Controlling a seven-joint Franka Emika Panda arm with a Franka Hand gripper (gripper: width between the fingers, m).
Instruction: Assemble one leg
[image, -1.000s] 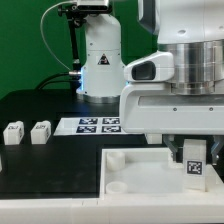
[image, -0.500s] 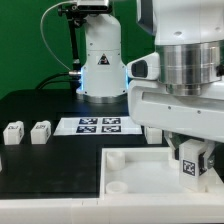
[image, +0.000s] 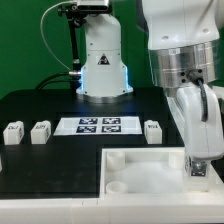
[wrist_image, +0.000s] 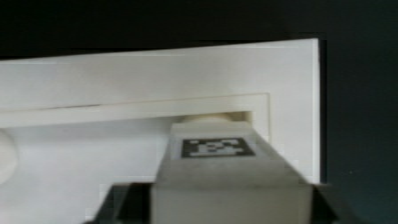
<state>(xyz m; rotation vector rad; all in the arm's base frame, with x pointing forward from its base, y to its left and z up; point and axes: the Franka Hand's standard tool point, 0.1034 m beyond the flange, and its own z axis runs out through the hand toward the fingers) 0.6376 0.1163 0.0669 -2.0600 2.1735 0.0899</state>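
The end effector (image: 199, 166) is clamped on the leg (wrist_image: 217, 150), low over the white tray's (image: 140, 170) corner.

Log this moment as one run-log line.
step: leg insertion | gripper: shut on leg | position: over corner socket of white tray part | loose legs on table: three visible | seating: cannot tell

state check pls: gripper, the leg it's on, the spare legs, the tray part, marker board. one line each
gripper: low at the exterior view's right corner of the tray, shut on a leg.
held leg: between the fingers, tag facing the wrist camera, at a round corner socket; whether it is seated, I cannot tell.
loose legs: three, on the black table, ungripped.
tray-like part: flat on the table.
marker board: flat on the table.
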